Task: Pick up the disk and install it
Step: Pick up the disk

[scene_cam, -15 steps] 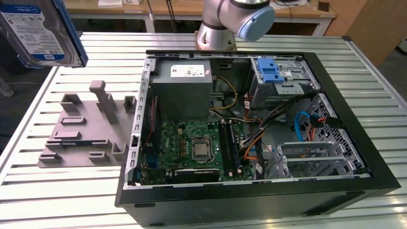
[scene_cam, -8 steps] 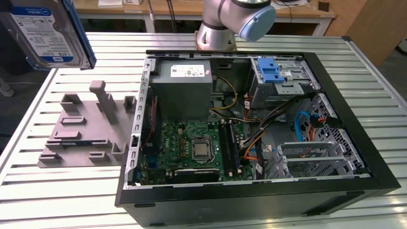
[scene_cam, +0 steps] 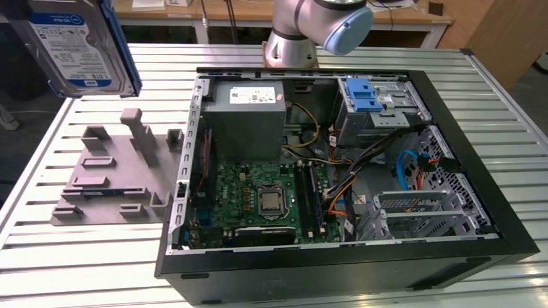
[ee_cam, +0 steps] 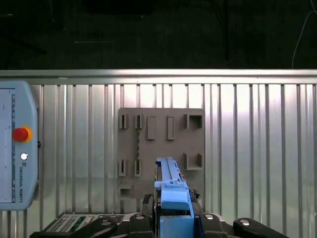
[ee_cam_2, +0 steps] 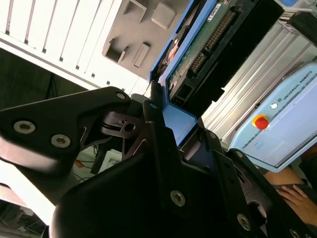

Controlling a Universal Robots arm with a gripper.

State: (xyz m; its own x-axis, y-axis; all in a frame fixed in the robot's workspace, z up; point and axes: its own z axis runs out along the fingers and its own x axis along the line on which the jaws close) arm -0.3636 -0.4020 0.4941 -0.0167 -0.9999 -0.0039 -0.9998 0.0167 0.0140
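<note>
Now the fingers (ee_cam_2: 153, 129) are clamped on the disk (scene_cam: 73, 45), which juts out from between them, held clear above the grey fixture (ee_cam: 161, 148) on the surface (ee_cam: 247, 148)

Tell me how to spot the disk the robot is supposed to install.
Start at the big open computer case, then look to the exterior view's upper left, above the grey fixture plate. The disk hangs there in the air, held by the gripper. Unlike the grey power-supply box inside the case, it is flat, with blue side rails and a white-and-blue label.
</note>
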